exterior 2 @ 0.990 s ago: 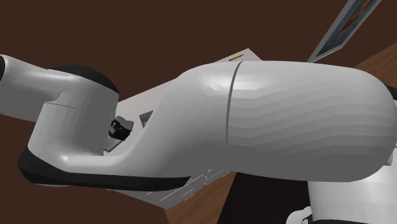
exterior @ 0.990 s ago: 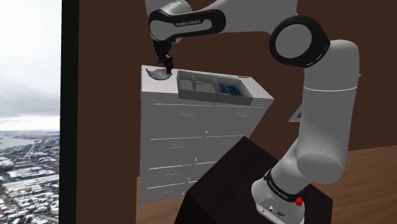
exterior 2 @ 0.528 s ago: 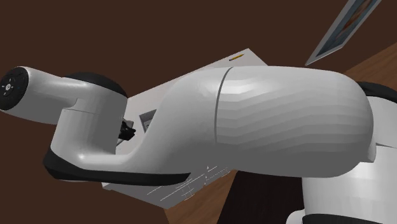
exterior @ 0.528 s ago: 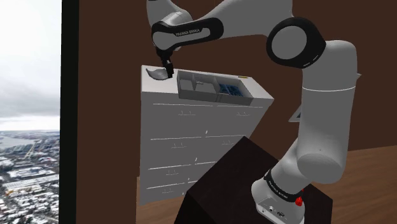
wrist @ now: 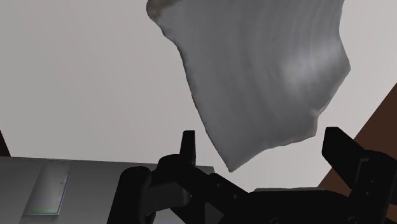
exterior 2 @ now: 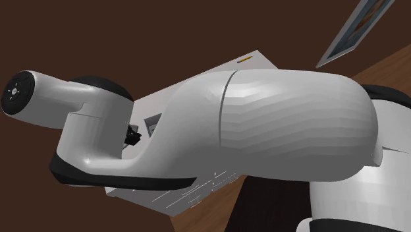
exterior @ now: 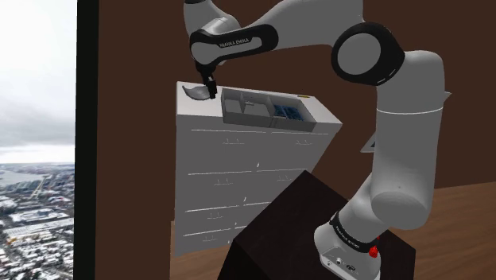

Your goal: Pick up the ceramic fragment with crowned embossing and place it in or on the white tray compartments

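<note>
Hardly any shift of the arm (exterior: pixel 397 119) is seen since half a second ago. Upper left in the shoulder view, the gripper (exterior: pixel 210 84) is held over the grey fragment (exterior: pixel 193 92) on the dresser (exterior: pixel 238 175), beside the tray (exterior: pixel 248 119). In the wrist view, the fingers (wrist: pixel 188 149) are spread apart, with the fragment's tip between them, not clasped.

I have the ceramic fragment (exterior: pixel 193 92) lying on top of the chest of drawers (exterior: pixel 238 167), at the top's nine-o'clock end in the shoulder view. The compartment tray (exterior: pixel 246 118) sits on the same top, just beside the fragment at its three o'clock. My gripper (exterior: pixel 210 85) hangs over the fragment's three-o'clock edge. The stand (exterior: pixel 310 231) is before the chest, at five o'clock.
</note>
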